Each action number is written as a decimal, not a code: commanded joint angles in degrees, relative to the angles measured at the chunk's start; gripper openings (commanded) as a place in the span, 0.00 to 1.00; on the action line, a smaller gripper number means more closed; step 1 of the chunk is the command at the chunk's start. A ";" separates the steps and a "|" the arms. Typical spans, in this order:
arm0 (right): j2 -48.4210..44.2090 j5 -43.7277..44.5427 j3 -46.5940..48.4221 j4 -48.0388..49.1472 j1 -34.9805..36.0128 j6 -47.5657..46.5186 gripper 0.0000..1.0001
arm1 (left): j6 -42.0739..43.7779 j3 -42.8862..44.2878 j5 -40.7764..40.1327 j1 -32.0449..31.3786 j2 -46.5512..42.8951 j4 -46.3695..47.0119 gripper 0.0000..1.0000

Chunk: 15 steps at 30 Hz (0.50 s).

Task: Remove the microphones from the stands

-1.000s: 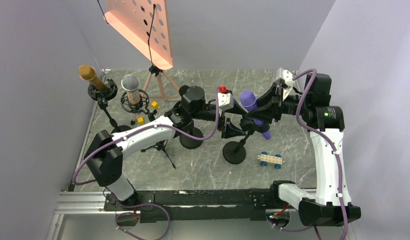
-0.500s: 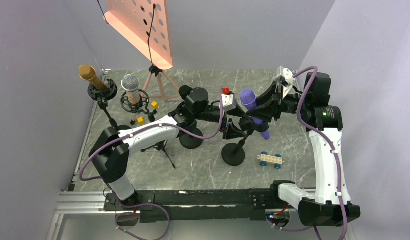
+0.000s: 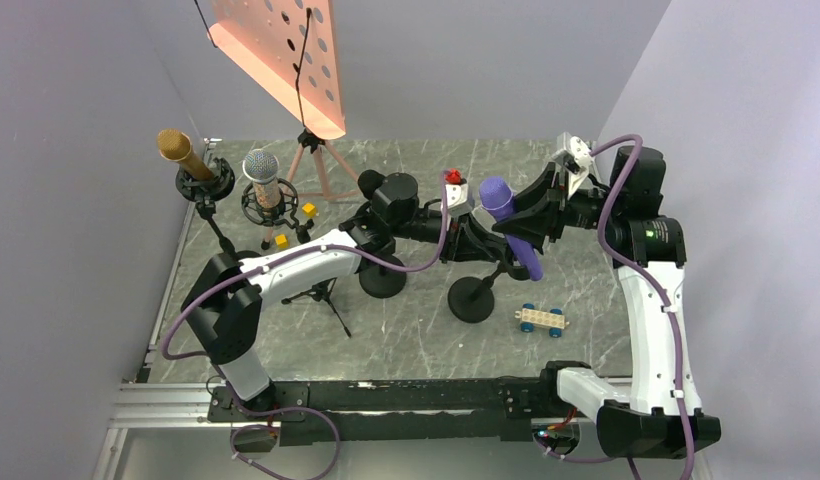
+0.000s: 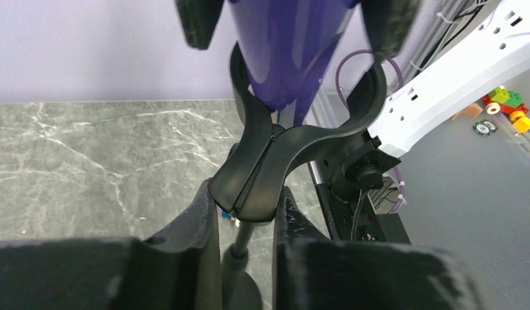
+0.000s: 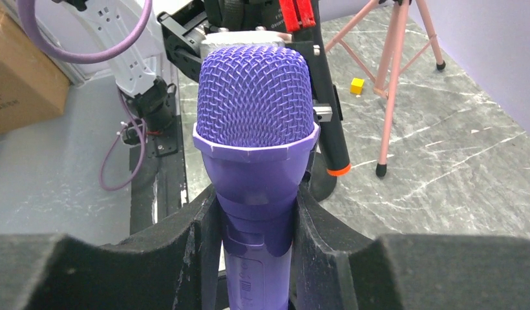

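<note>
The purple microphone (image 3: pixel 510 225) leans in the forked black clip (image 4: pixel 275 168) of a stand with a round base (image 3: pixel 473 300). My right gripper (image 5: pixel 254 226) is shut on the microphone (image 5: pixel 253 129) just below its mesh head. In the top view this gripper (image 3: pixel 526 222) reaches in from the right. My left gripper (image 4: pixel 246 206) is shut on the clip's neck, right under the fork, and in the top view it (image 3: pixel 468 245) comes from the left. The microphone's tapered lower body (image 4: pixel 285 58) still sits between the clip's prongs.
A gold microphone (image 3: pixel 181 152) and a silver one (image 3: pixel 262 172) stand on their own stands at the back left. A pink music stand (image 3: pixel 286 50) rises behind them. Two yellow cubes (image 3: pixel 309 209) lie near it. A small brick car (image 3: pixel 542 319) lies right of the stand's base.
My left gripper, already at the stand's clip, closed on it. The right gripper kept its hold on the microphone and shifted only slightly.
</note>
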 commanded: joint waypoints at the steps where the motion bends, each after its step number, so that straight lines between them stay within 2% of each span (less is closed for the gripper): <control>1: -1.12 -1.99 0.04 7.20 -0.15 2.71 0.00 | 1.10 2.33 1.17 -0.53 0.02 2.80 0.00; 6: -1.38 -2.52 0.53 22.40 -0.16 17.30 0.00 | 1.95 2.05 -0.07 -0.56 -0.18 1.50 0.00; 10: -0.86 -2.62 0.14 53.92 -0.20 43.47 0.00 | 2.56 1.94 -1.18 -0.51 -0.14 0.65 0.00; 11: 0.05 -2.32 1.91 57.74 -0.24 47.29 0.00 | 2.56 1.86 -1.36 -0.54 -0.02 0.55 0.00; 15: 4.29 0.42 12.25 57.93 -0.48 47.73 0.00 | 2.06 2.29 -2.94 -0.49 0.30 -0.25 0.00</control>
